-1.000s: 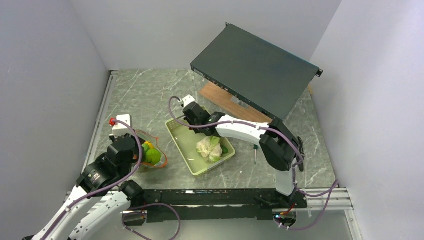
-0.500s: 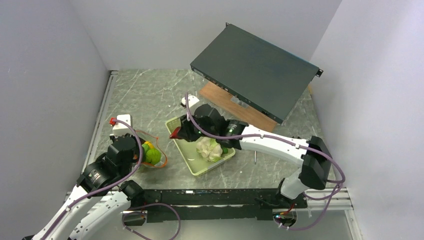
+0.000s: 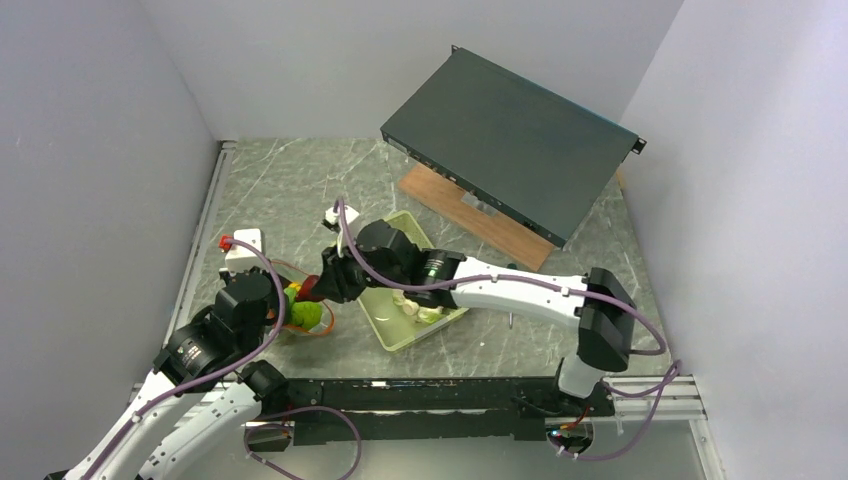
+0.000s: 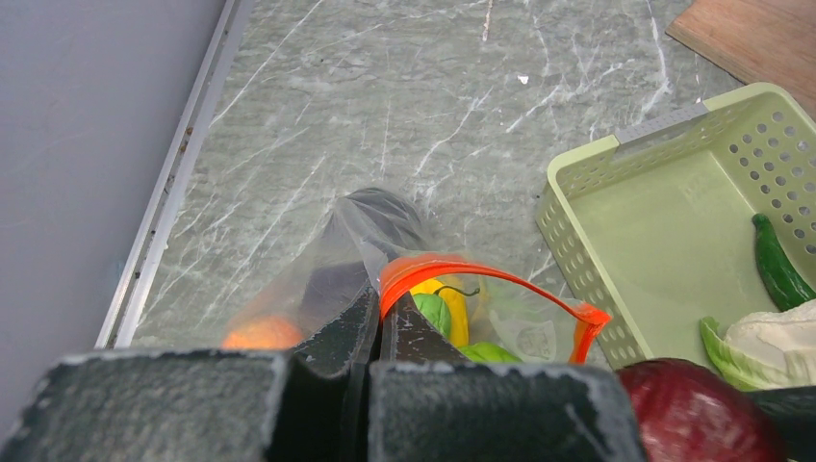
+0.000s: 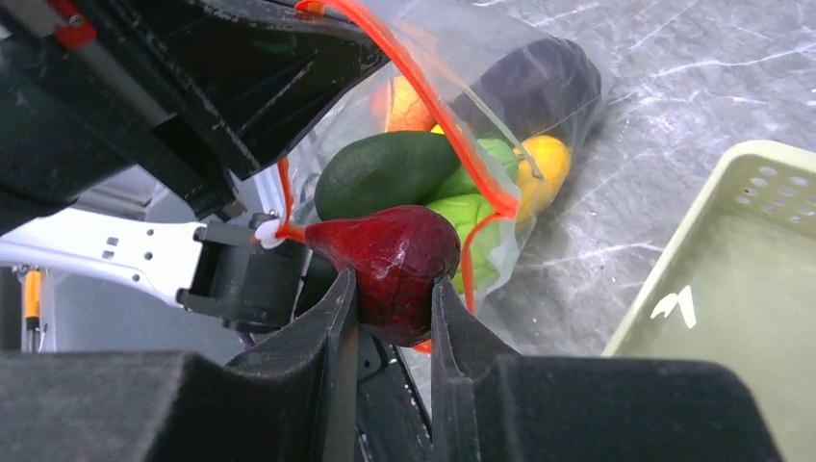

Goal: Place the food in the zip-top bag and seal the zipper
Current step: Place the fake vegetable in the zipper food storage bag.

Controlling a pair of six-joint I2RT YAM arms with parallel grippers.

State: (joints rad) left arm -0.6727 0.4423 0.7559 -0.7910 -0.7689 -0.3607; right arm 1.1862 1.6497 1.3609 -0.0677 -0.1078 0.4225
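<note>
- Zip-top bag (image 4: 370,217) lies on the table (image 4: 433,96), left of the pale green basket (image 4: 570,231), with several toys inside. The left gripper (image 4: 378,308) is clenched on its zipper (image 4: 409,265), propping the mouth open.
- Right gripper (image 5: 395,289) grasps a dark red vegetable (image 5: 390,252) right at that mouth.
- Best to carry it well past the rim before releasing, since the toys inside crowd the opening.
- Cauliflower (image 4: 770,342) and cucumber (image 4: 777,265) wait in the basket.

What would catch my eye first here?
The right gripper holds a dark red toy vegetable right at the open mouth of the clear bag, whose red-orange rim the left gripper pinches. Bright toy food sits in the bag; behind, a big dark flat box sits tilted.
</note>
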